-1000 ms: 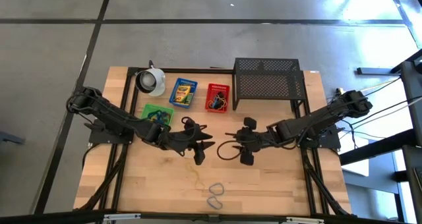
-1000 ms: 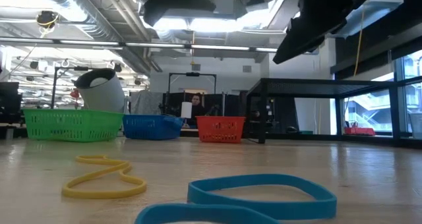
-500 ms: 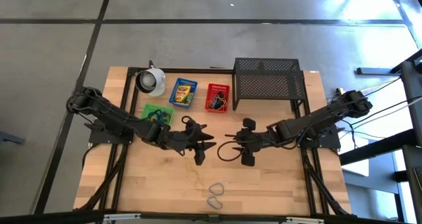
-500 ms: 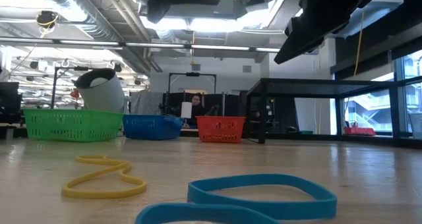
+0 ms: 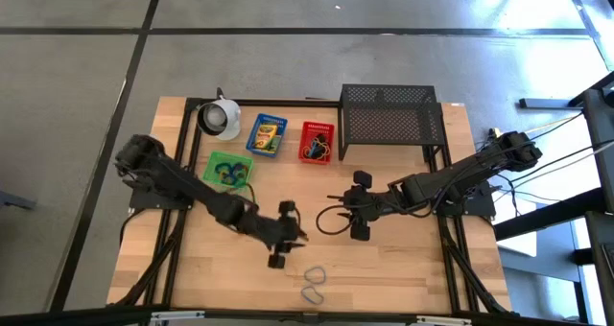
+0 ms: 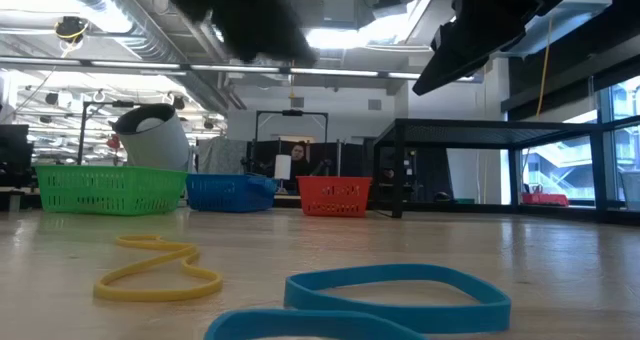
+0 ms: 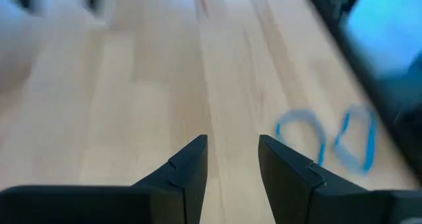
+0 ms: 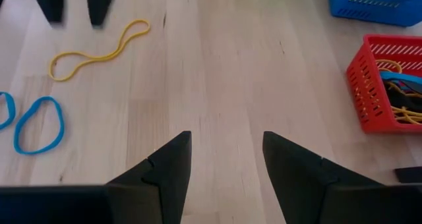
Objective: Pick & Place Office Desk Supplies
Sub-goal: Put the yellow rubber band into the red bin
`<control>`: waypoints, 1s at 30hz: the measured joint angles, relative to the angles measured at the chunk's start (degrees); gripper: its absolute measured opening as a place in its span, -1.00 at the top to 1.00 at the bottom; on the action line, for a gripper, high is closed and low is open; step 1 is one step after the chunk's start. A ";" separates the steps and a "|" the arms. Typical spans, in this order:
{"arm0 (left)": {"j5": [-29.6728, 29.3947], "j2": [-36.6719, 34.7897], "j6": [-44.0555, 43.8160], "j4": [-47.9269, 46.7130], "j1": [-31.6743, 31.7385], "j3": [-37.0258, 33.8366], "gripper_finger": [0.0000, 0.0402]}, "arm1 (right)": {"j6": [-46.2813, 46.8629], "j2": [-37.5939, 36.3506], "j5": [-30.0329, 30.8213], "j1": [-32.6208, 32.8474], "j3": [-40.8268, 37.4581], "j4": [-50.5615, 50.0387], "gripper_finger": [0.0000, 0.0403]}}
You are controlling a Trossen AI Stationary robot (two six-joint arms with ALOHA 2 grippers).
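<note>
Table (image 5: pixel 384 268): light wood, carrying everything listed.

Black wire-mesh rack (image 5: pixel 389 115): standing at the far right part of the table.

Left gripper (image 5: pixel 281 238): reaching low over the near middle of the table, just short of the blue loops; jaws standing apart, holding nothing.

Right gripper (image 5: pixel 357 211): hanging over the table's middle, right of the left one; jaws standing apart, empty.

White round cup-like object (image 5: pixel 221 118): lying at the far left corner.

Green basket (image 5: pixel 213 163): sitting near the cup, holding coloured loops.

Blue basket (image 5: pixel 253 144): sitting beside it, holding a yellow-green crayon box (image 5: pixel 268 134).

Red basket (image 5: pixel 316 142): sitting just left of the rack, holding dark and yellow items.

Blue rubber-band loops (image 5: pixel 313 283): two, lying side by side at the near edge.

Yellow rubber band (image 8: pixel 99 49): lying twisted on bare wood, beyond the blue loops.
</note>
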 joint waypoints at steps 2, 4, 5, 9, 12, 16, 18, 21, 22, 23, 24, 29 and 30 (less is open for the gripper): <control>0.00 3.06 2.20 -0.17 -0.96 0.00 0.35 | 0.00 0.00 -0.04 0.00 0.00 0.00 0.06; 0.00 5.80 2.78 -0.69 -1.86 0.00 0.34 | 0.00 0.00 -0.02 0.00 0.00 0.00 0.06; 0.01 7.16 2.68 -0.75 -2.21 0.00 0.34 | 0.00 0.00 -0.04 0.00 0.00 -0.01 0.06; 1.90 11.24 1.81 -4.01 -3.33 0.00 0.37 | 0.00 0.00 -0.02 0.00 -0.01 0.00 0.06; 4.84 12.42 1.64 -7.00 -3.93 0.04 0.39 | -0.02 0.00 -0.02 0.00 -0.02 0.01 0.06; 5.53 12.24 0.36 -11.47 -4.36 0.34 0.43 | -0.02 0.00 -0.02 0.00 -0.02 0.01 0.06; 4.72 12.26 0.05 -11.59 -4.44 0.31 0.46 | -0.02 0.00 -0.02 0.00 -0.02 0.01 0.06; 5.83 12.26 -1.21 -11.92 -4.36 0.27 0.50 | -0.04 0.00 0.45 0.00 -0.02 0.07 0.06; 6.27 12.29 -1.25 -12.09 -4.35 0.24 0.51 | -0.04 0.00 0.46 0.00 -0.02 0.11 0.06; 6.47 12.30 -1.23 -12.19 -4.32 0.24 0.52 | -0.04 0.00 0.46 0.00 -0.02 0.18 0.06; 6.51 12.30 -1.34 -12.23 -4.32 0.24 0.54 | -0.04 0.00 0.47 0.00 -0.02 0.19 0.06; 7.01 12.33 -2.75 -13.53 -4.30 0.28 0.64 | -0.04 0.00 0.61 0.00 -0.02 0.21 0.06; 7.02 12.30 -2.73 -13.78 -4.24 0.28 0.68 | -0.04 0.00 0.61 0.00 -0.02 0.21 0.06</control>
